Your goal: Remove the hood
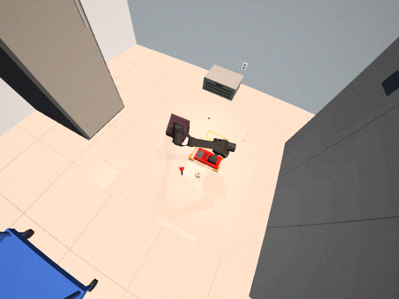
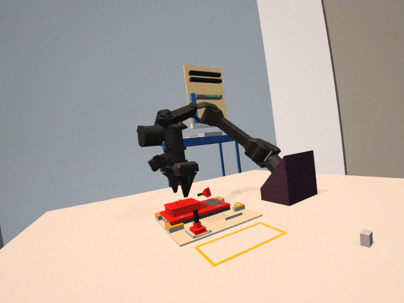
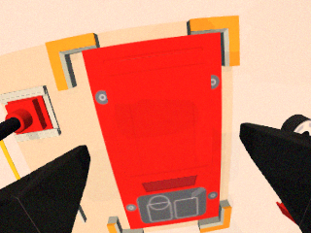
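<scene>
The red toy car (image 1: 204,156) (image 2: 223,205) (image 3: 131,185) lies on the tan board (image 2: 249,215) (image 3: 78,118) between orange-topped corner brackets. Its hood (image 2: 181,207) (image 3: 155,114), a raised red block, sits on the car, away from the seat end; its edges are faint in the wrist view. My gripper (image 2: 180,194) (image 3: 165,142) is open and empty, pointing down a little above the hood, with one finger out to each side of the car in the wrist view. The marked area, a yellow outline (image 1: 219,135) (image 2: 250,249), is on the table beside the board.
A red piece with a black peg (image 2: 197,227) (image 3: 36,116) stands on the board beside the car. Across the car lie a wheel (image 1: 197,174) (image 3: 300,125) and a red-headed piece (image 1: 181,169) (image 2: 207,192). A grey block (image 1: 208,118) (image 2: 366,238) stands farther off.
</scene>
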`<state>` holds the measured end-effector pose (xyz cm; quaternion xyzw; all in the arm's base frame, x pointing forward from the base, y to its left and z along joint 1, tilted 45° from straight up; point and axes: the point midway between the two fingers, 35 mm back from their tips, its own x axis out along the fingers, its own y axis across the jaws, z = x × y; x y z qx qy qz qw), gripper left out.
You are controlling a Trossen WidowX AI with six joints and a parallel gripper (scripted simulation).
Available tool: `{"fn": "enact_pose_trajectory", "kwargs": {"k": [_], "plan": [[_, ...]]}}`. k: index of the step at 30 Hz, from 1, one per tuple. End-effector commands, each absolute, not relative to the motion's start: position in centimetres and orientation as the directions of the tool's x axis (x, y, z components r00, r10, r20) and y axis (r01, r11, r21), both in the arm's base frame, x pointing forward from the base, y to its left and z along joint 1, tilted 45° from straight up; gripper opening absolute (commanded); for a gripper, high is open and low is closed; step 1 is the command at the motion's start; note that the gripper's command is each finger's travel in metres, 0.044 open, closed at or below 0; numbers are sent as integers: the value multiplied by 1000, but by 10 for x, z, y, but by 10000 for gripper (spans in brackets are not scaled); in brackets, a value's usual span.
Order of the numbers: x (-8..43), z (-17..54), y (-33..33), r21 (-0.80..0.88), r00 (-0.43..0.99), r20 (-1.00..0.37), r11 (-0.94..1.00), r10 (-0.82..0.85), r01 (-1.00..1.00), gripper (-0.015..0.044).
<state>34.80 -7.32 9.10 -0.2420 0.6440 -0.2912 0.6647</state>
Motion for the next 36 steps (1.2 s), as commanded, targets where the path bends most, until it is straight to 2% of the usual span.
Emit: {"fn": "enact_pose_trajectory", "kwargs": {"k": [1, 36], "plan": [[347, 88, -77, -702, -5, -711, 709, -703, 68, 440], [346, 73, -93, -703, -5, -709, 708, -705, 68, 440]]}}
